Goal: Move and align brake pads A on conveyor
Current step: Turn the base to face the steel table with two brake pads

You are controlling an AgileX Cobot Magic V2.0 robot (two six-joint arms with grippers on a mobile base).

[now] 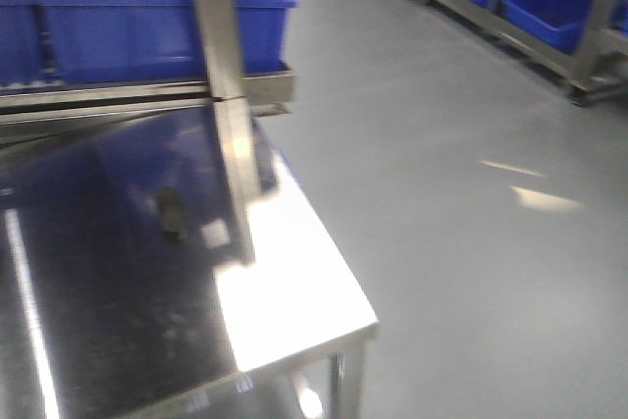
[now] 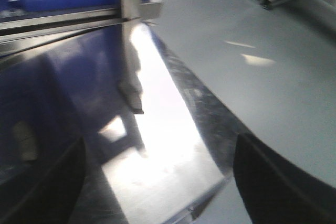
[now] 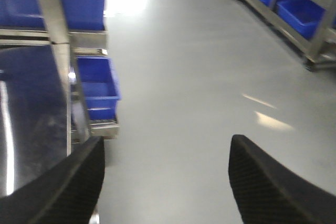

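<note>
1. Polished steel is shown across the table (image 1: 294, 311) at the lower left of the front view. An upright steel post (image 1: 231, 95) rises from it, blue bins (image 1: 147, 17) stand behind at the upper left, and grey floor (image 1: 461, 193) fills the right.
2. One small dark object (image 1: 172, 213) is seen lying on the table just left of the post. It is too blurred to be called one of the brake pads A with certainty.
3. The conveyor is the polished steel table.
4. The left claw (image 2: 157, 145) is spread wide above the table's corner, and nothing is held between its jaws.
5. The right claw (image 3: 167, 145) is likewise spread wide, over bare floor, and nothing is held.
6. The task is judged hardly begun: no pad is gripped, so the fetching, carrying and aligning are all left.
</note>
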